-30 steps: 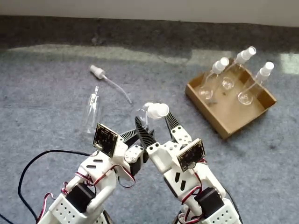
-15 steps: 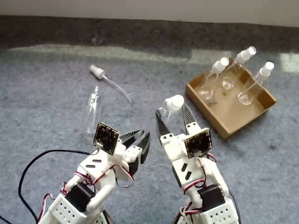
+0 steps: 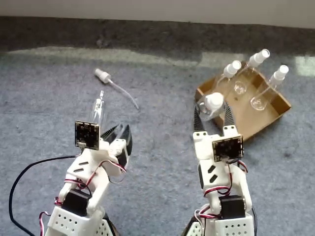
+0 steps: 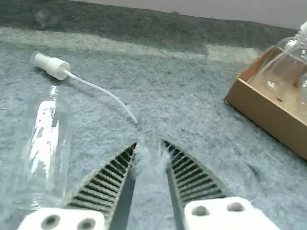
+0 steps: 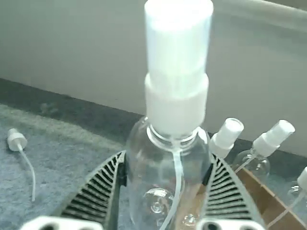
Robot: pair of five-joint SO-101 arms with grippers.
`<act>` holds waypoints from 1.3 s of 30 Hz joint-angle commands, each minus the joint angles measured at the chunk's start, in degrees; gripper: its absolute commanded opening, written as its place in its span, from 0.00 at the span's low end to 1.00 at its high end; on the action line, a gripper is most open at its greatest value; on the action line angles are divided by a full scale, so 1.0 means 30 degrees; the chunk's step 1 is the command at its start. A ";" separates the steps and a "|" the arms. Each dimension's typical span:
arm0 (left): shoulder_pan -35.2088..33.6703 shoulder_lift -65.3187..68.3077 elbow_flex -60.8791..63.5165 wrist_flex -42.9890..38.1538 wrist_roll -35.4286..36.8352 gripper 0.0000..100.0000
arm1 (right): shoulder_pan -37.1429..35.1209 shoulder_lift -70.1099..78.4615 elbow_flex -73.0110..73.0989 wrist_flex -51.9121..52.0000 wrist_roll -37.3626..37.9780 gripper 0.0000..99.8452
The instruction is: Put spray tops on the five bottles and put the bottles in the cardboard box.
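My right gripper (image 3: 211,115) is shut on a clear bottle (image 5: 168,179) with a white spray top (image 5: 177,62), held upright at the near left edge of the cardboard box (image 3: 261,125). Three capped bottles (image 3: 238,81) stand in the box. My left gripper (image 3: 120,135) hangs slightly open and empty over the grey carpet, near the bare clear bottle (image 3: 97,115) lying on its side. In the left wrist view that bottle (image 4: 43,139) lies beside the fingers (image 4: 108,179). A loose spray top (image 3: 104,76) with its long tube lies beyond it, and appears as the spray top (image 4: 50,66) in the left wrist view.
Grey carpet covers the table. A dark strip and a pale wall (image 3: 157,10) run along the far side. The box's corner (image 4: 268,105) shows off to the side in the left wrist view. Open carpet lies between the two arms.
My right gripper has carried the capped bottle to the right, from the middle to the box's edge. My left arm has swung left toward the lying bottle.
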 commanded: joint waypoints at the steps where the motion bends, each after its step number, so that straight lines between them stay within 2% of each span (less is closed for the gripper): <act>1: -0.1099 -0.0249 0.0220 0.0029 0.0059 0.04 | 0.1656 0.0044 -0.1890 0.0132 0.0322 0.12; 5: -0.1099 -0.0249 0.0190 0.0059 0.0000 0.04 | 0.2945 0.1451 -0.3355 0.1304 0.0821 0.12; 9: -0.0982 -0.0249 0.0220 0.0117 -0.2374 0.04 | 0.4322 0.5143 -0.5319 0.1304 0.2872 0.12; 15: -0.0952 -0.0249 0.0366 0.0117 -0.3839 0.04 | 0.5348 1.0769 -0.7370 0.0982 0.3018 0.12; 21: -0.0952 -0.0249 0.0366 0.0117 -0.3839 0.04 | 0.6637 1.4872 -0.7751 -0.3619 0.3018 0.12; 35: -0.0952 -0.0249 0.0366 0.0117 -0.3839 0.04 | 0.7341 2.0850 -0.7604 -0.9802 0.2930 0.12; 39: -0.0952 -0.0220 0.0366 0.0117 -0.3839 0.04 | 0.7516 2.2374 -0.7751 -1.1238 0.0147 0.12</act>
